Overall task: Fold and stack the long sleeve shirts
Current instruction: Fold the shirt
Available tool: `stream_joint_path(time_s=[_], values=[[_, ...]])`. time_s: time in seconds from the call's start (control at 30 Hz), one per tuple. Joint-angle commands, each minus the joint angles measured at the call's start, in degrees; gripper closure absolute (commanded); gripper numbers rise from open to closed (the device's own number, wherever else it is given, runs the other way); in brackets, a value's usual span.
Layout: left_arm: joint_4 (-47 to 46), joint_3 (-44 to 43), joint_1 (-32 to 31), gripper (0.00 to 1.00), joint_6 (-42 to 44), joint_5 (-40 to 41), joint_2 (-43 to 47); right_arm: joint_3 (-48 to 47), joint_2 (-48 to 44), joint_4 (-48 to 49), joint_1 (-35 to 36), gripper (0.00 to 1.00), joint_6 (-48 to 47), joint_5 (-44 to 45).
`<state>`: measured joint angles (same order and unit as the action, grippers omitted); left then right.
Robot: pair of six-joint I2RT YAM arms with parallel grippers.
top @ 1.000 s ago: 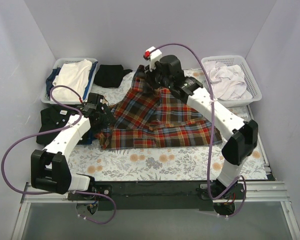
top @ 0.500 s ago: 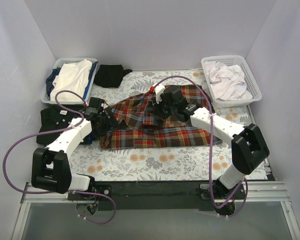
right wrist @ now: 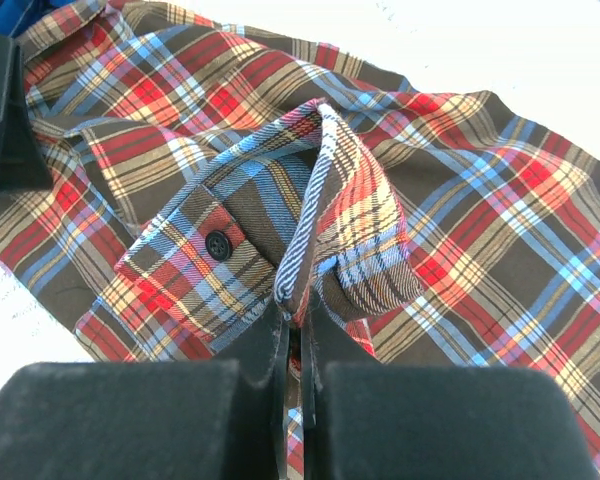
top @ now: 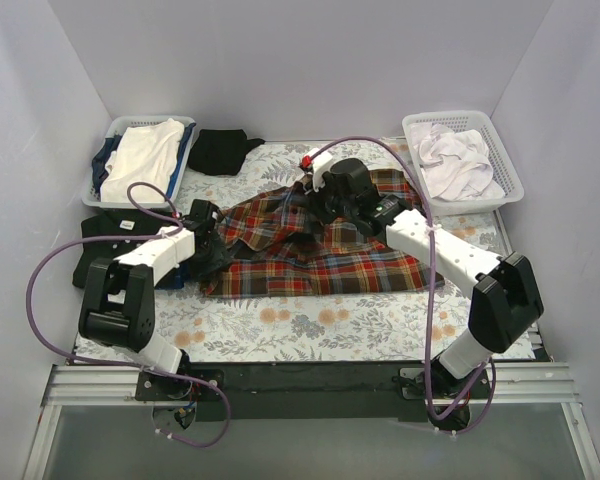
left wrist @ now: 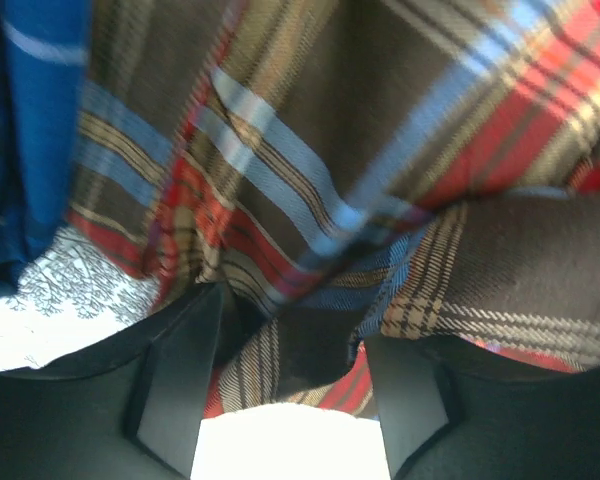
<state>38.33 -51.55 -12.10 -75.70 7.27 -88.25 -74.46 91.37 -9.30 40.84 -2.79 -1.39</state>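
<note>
- Top external view: the plaid shirt (top: 320, 250) lies spread and rumpled on the floral table cover (top: 310, 325), reaching from one gripper to the other. The right gripper (top: 315, 205) is holding up the shirt's far middle part. The left gripper (top: 215, 250) is at its left edge. A black garment (top: 223, 150), probably the second shirt, lies crumpled well beyond the left gripper
- Left wrist view: the left gripper (left wrist: 290, 340) has its fingers (left wrist: 170, 390) apart, with a loose bunch of plaid sagging between them. Nothing is pinched, so it counts as released, though cloth is inside its reach
- Right wrist view: the right gripper (right wrist: 295, 315) is clenched on a raised fold of the plaid, right beside a buttoned band (right wrist: 217, 243). The rest of the shirt fans out flat ahead of the fingertips
- Step in hand, as a judgement: this looks like folding the plaid shirt, with stacking not begun
- Next move, likely: the left jaws need to close firmly on the edge, so both arms can carry the cloth over evenly without dragging the layers beneath
</note>
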Motion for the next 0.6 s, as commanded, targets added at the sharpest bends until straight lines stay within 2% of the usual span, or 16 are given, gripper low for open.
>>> stream_joint_path(time_s=[0.0, 0.2, 0.23, 0.33, 0.4, 0.47, 0.57], values=[[-2.2, -4.0, 0.8, 0.50, -2.4, 4.9, -1.4, 2.7, -5.2, 0.3, -0.5, 0.99, 0.0, 1.0], [-2.1, -2.6, 0.8, 0.70, -3.6, 4.8, -3.4, 9.8, -8.9, -2.4, -0.8, 0.99, -0.2, 2.8], [-2.1, -2.1, 1.0, 0.76, -3.4, 4.8, -3.4, 10.8, -8.9, -3.5, -0.8, 0.99, 0.1, 3.8], [-2.2, 0.0, 1.2, 0.84, -3.3, 4.3, -2.6, 11.4, -9.2, -9.4, -0.9, 0.99, 1.9, 3.2], [-2.3, 1.3, 1.2, 0.86, -3.4, 4.2, -2.2, 11.7, -9.6, -14.2, -0.9, 0.89, 4.1, 1.7], [-2.0, 1.6, 1.3, 0.87, -3.6, 4.2, -2.1, 13.1, -10.5, -17.7, -0.9, 0.72, 7.1, -0.3], [-2.3, 1.7, 1.2, 0.87, -3.7, 3.6, -1.9, 15.7, -13.8, -21.6, -0.9, 0.58, 10.4, -2.2]])
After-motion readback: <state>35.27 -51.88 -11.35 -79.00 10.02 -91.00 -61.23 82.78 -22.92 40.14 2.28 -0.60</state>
